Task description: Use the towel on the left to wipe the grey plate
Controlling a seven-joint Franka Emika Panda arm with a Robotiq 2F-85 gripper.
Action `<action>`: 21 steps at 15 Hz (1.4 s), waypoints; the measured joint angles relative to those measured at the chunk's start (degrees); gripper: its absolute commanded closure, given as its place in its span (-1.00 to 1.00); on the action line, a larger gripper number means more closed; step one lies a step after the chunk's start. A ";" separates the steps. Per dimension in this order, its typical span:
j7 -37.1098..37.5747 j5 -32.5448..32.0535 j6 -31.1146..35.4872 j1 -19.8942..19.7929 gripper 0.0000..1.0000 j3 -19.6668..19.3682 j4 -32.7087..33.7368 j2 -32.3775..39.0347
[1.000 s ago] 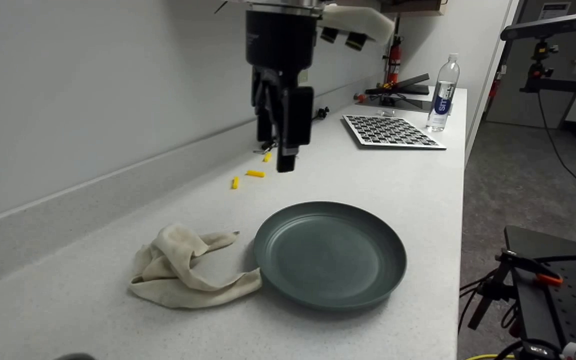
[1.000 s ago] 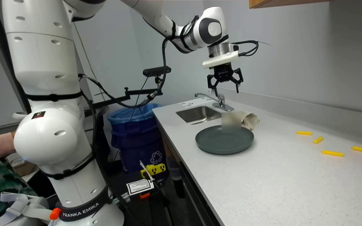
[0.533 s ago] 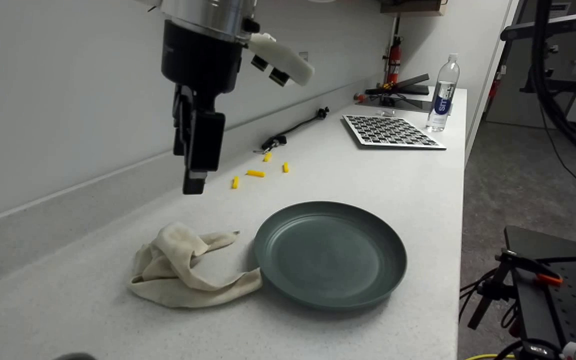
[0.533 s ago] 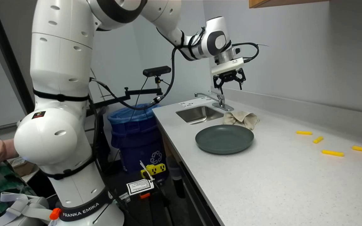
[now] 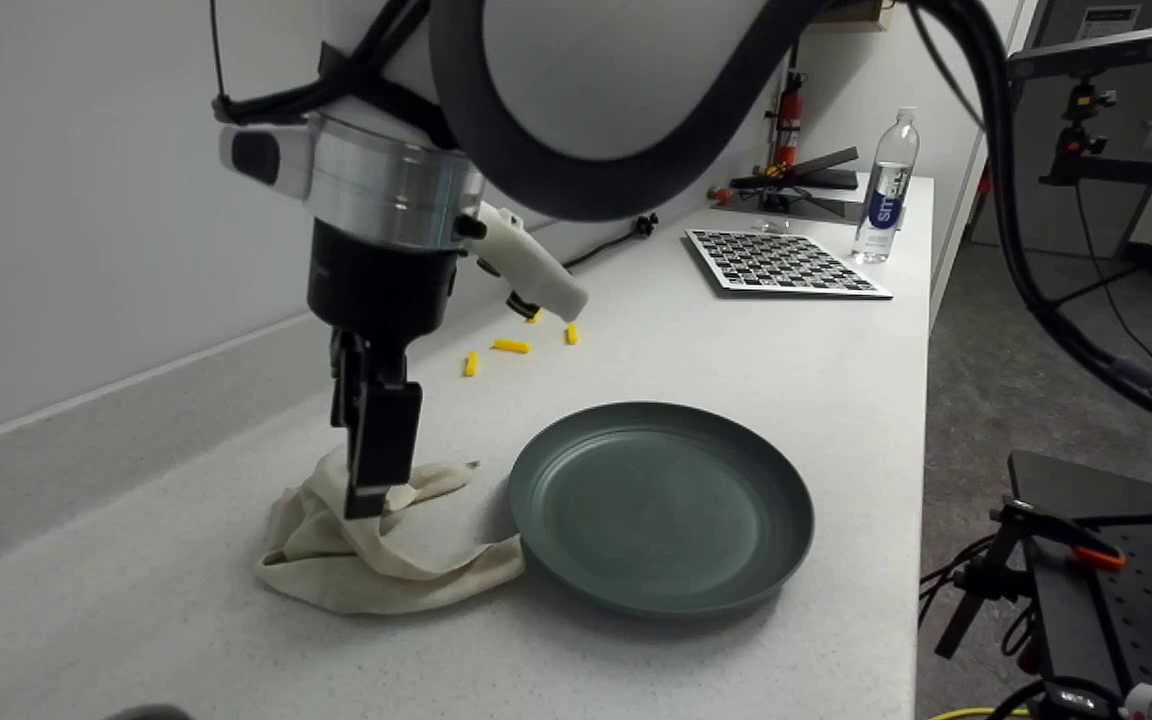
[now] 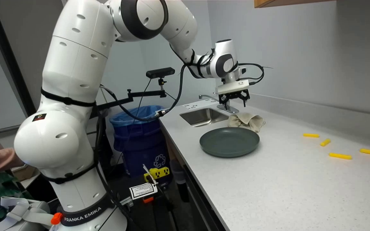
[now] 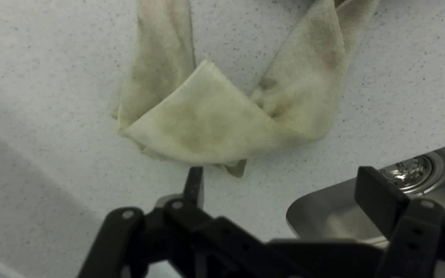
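A beige crumpled towel [image 5: 376, 585] lies on the counter beside the plate, one end touching or nearly touching its rim. It also shows in an exterior view [image 6: 254, 123] behind the plate and in the wrist view [image 7: 214, 119], where a folded flap faces up. The round grey-green plate [image 5: 666, 510] lies flat with nothing on it; it shows in an exterior view [image 6: 230, 142] too. My gripper [image 5: 368, 500] points down over the towel. In the wrist view the gripper [image 7: 281, 181] is open, its fingers [image 7: 194, 187] wide apart with nothing between them.
A sink [image 6: 201, 118] with a faucet [image 6: 228, 108] lies near the towel; the basin also shows under one finger in the wrist view [image 7: 330, 212]. Several yellow pieces [image 5: 510, 347] lie along the wall. A checkered board [image 5: 786, 265] and a bottle [image 5: 879, 195] stand farther along.
My gripper has moved left in an exterior view and then down, from high behind the plate to over the towel. It stays open. The towel and plate have not moved.
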 measured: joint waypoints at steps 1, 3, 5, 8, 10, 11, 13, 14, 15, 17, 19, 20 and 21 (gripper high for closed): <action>0.00 -0.03 0.08 0.02 -1.00 0.01 0.30 0.99; 0.00 -0.04 0.09 0.07 -1.00 0.05 1.42 2.92; 0.00 -0.08 0.09 0.20 -1.00 0.08 2.99 4.75; 0.00 -0.17 0.08 0.64 -1.00 0.08 5.10 7.07; 0.00 -0.56 0.06 1.00 -1.00 0.06 6.23 8.41; 0.00 -0.90 0.04 1.17 -1.00 -0.03 6.75 9.05; 0.00 -1.19 0.03 1.37 -1.00 -0.33 7.40 10.12; 0.00 -1.20 0.00 1.38 -1.00 -0.50 7.61 10.58; 0.00 -1.20 -0.07 1.38 -1.00 -0.68 7.79 10.99; 0.00 -1.20 -0.13 1.37 -1.00 -0.93 8.04 11.69; 0.00 -1.20 -0.13 1.37 -0.47 -1.13 8.21 12.13; 0.02 -1.20 -0.17 1.37 -0.31 -1.28 8.32 12.20; 0.14 -1.20 -0.21 1.36 -0.16 -1.44 8.53 12.23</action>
